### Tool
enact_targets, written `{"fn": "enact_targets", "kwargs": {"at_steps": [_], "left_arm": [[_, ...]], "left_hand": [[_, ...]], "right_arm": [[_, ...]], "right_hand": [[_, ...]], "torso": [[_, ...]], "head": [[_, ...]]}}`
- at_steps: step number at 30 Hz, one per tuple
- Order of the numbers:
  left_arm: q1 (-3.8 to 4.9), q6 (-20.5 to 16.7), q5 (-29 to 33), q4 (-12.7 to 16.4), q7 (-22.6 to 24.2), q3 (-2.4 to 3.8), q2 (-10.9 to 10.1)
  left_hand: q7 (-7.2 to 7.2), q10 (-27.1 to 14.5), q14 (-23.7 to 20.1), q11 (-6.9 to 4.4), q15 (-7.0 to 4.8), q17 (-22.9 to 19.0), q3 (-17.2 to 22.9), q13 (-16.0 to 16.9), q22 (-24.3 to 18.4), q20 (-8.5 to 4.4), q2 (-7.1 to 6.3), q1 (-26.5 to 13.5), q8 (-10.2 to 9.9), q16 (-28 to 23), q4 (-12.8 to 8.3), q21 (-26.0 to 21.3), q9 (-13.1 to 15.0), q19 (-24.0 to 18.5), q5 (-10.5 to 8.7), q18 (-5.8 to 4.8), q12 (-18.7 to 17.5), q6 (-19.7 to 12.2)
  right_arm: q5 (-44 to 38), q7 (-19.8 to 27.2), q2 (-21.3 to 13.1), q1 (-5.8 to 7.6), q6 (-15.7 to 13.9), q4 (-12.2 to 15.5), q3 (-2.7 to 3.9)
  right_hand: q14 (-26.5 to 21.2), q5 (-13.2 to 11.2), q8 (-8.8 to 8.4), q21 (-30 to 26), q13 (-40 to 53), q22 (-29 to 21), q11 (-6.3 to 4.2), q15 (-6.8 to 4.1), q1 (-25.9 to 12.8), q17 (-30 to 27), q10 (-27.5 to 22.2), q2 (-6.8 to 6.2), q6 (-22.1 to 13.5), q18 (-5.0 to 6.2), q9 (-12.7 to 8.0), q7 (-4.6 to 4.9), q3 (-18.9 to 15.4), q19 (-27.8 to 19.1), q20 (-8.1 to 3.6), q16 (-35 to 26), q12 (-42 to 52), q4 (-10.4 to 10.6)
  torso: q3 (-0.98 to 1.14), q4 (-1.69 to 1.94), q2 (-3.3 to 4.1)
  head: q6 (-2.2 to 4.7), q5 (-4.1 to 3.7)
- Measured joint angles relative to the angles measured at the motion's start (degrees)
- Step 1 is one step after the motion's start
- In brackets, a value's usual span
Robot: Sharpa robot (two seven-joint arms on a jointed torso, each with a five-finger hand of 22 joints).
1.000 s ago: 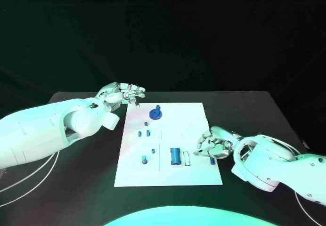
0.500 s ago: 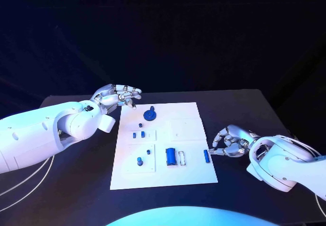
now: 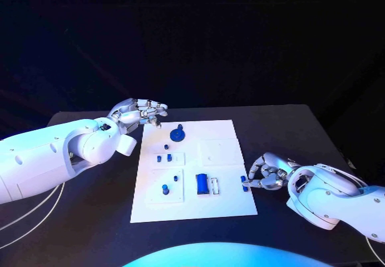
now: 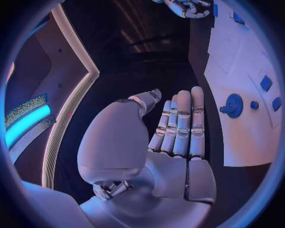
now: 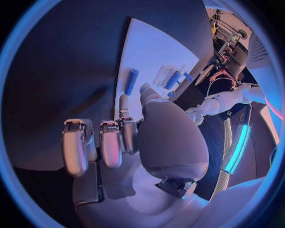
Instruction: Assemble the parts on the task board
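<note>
The white task board (image 3: 221, 206) lies in the middle of the black table. It carries a round blue part (image 3: 177, 134) at its far end, several small blue parts (image 3: 163, 158) along its left half and a larger blue block (image 3: 202, 184) near the front. A short blue peg (image 3: 243, 182) lies flat at its right edge. My right hand (image 3: 265, 172) hovers over the table just right of that peg with its fingers curled and nothing in them. In the right wrist view the peg (image 5: 131, 81) lies a little beyond the fingertips (image 5: 123, 105). My left hand (image 3: 143, 112) hovers empty at the board's far left corner, its fingers (image 4: 181, 123) straight in the left wrist view.
The left wrist view shows the round blue part (image 4: 232, 105) on the board (image 4: 237, 57) beside my left hand, with the right hand (image 4: 187, 7) far off. Bare black table (image 3: 297, 128) surrounds the board.
My right hand drew back off the board's right edge, leaving the blue peg lying there, then came back close to it. The left hand has barely moved.
</note>
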Motion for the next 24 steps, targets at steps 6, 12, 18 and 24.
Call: {"fn": "enact_targets", "kwargs": {"at_steps": [6, 12, 18, 24], "left_arm": [[0.0, 0.01, 0.0, 0.0, -0.04, 0.0, -0.05], [0.01, 0.02, 0.0, 0.0, -0.06, -0.01, -0.11], [0.01, 0.03, 0.0, 0.01, -0.07, -0.01, -0.12], [0.01, 0.05, 0.0, 0.01, -0.09, -0.02, -0.15]], "left_hand": [[0.0, 0.0, 0.0, 0.0, 0.0, 0.0, 0.0, 0.0, 0.0, 0.0, 0.0, 0.0, 0.0, 0.0, 0.0, 0.0, 0.0, 0.0, 0.0, 0.0, 0.0, 0.0], [0.0, 0.0, 0.0, 0.0, 0.0, 0.01, 0.0, 0.0, 0.0, 0.0, 0.0, 0.0, 0.0, 0.0, 0.0, 0.01, 0.0, 0.0, 0.0, 0.0, 0.0, 0.0], [0.0, 0.0, 0.0, 0.0, 0.0, 0.01, 0.0, 0.0, 0.0, 0.0, 0.0, 0.0, 0.0, 0.0, 0.0, 0.02, 0.0, 0.0, 0.0, 0.0, 0.0, 0.0], [0.0, 0.01, 0.0, 0.0, 0.0, 0.01, 0.0, 0.0, -0.06, 0.0, 0.0, 0.0, 0.0, 0.0, 0.0, 0.02, -0.01, 0.0, 0.0, 0.0, 0.0, 0.0]], "right_arm": [[-0.37, -0.31, 1.36, -0.58, 0.01, -0.99, -0.01], [-0.6, -0.54, 2.4, -0.92, 0.11, -2.07, -0.01], [-1.02, -0.77, 3.56, -1.29, 0.68, -3.0, 0.0], [-2.74, -1.34, 4.41, -1.5, 2.08, -3.83, 0.34]], "right_hand": [[0.0, 0.0, 0.0, 0.0, 0.0, 0.04, 0.0, 0.0, 0.0, 0.0, 0.0, 0.0, 0.18, 0.0, 0.14, -0.18, 0.4, 0.0, 0.0, 0.0, 0.0, 0.08], [-0.21, 0.0, 0.23, 0.16, 0.0, 0.04, -0.01, -0.21, -0.22, -0.01, 0.01, 0.22, 0.18, 0.0, 0.22, -0.18, 0.66, 0.0, 0.0, 0.0, 0.0, -0.17], [0.01, 0.0, 0.46, 0.22, 0.0, 0.03, -0.36, -0.43, 0.42, -0.01, 0.05, 0.79, 0.44, 0.0, 0.61, -0.44, 1.72, 0.0, 0.0, 0.0, 0.0, -0.49], [0.01, 0.26, 1.11, 0.21, 0.0, 0.03, -0.56, -0.43, 3.59, -0.01, -0.16, -0.11, 0.58, 0.0, 1.08, -0.55, 3.34, 0.22, -0.23, 0.0, 0.0, -1.28]], "torso": [[-0.02, 0.0, 0.02], [-0.02, 0.0, 0.02], [-0.02, -0.02, -0.01], [-0.07, -0.02, -0.04]], "head": [[-0.01, 0.12], [-0.02, 0.24], [-0.02, 0.29], [-0.18, 0.35]]}}
